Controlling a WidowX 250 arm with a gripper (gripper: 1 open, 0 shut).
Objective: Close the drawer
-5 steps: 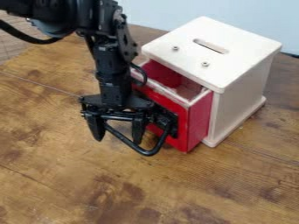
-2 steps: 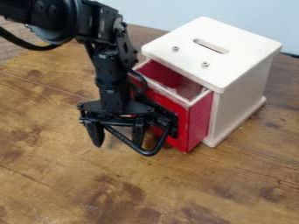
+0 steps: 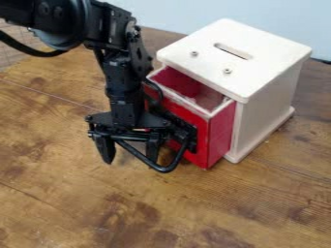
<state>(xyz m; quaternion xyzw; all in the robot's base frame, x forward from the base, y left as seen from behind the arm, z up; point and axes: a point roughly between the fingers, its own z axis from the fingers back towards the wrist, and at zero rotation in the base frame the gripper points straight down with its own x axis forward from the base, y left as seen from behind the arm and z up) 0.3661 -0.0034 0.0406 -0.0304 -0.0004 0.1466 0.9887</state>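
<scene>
"Anything moved since the earlier frame?"

"Only the black arm (image 3: 124, 82): its upper part has shifted a little down, and the gripper (image 3: 130, 150) sits almost where it was. I can't see any change in the drawer (image 3: 222, 134)."

"Where's the drawer, then?"

"Right of the gripper, partly out of the white wooden cabinet (image 3: 249, 60) on its near-left side. You can see down into it from above, and its side is red."

"And the gripper, is it clenched?"

"No, released. Its two fingers point down with a gap between them, in front of the drawer. The black loop handle (image 3: 165, 169) curves around by the right finger. I can't tell whether they touch."

"What about the cabinet?"

"Upright on the wooden table (image 3: 77, 199), toward the far right, with a slot in its top and two small round metal pieces beside that."
</scene>
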